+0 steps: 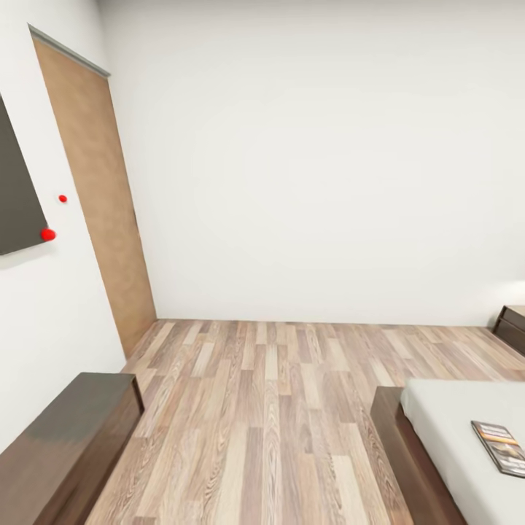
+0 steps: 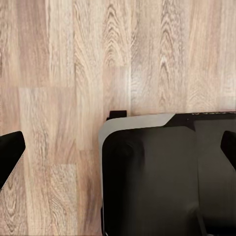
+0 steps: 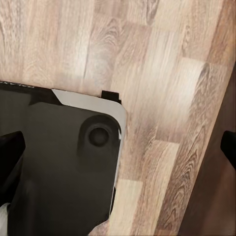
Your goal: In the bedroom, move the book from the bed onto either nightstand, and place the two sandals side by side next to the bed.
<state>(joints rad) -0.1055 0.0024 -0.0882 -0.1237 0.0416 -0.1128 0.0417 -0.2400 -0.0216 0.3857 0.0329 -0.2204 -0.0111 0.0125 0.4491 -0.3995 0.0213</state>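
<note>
The book (image 1: pixel 502 446), thin with an orange band on its cover, lies flat on the white mattress of the bed (image 1: pixel 448 423) at the lower right of the head view. A corner of the dark wooden nightstand (image 1: pixel 512 326) shows by the far wall at the right edge. The sandals are out of view. My left gripper (image 2: pixel 118 150) hangs open over the plank floor and the robot's dark base, its black fingertips (image 2: pixel 10 153) wide apart. My right gripper (image 3: pixel 118 147) is likewise open above base and floor, holding nothing.
A long dark-brown cabinet (image 1: pixel 65 445) stands along the left wall, under a dark wall screen (image 1: pixel 16 189). A brown door (image 1: pixel 98 189) is at the left. Wood-plank floor (image 1: pixel 270 408) runs between cabinet and bed frame (image 1: pixel 399 445) up to the white back wall.
</note>
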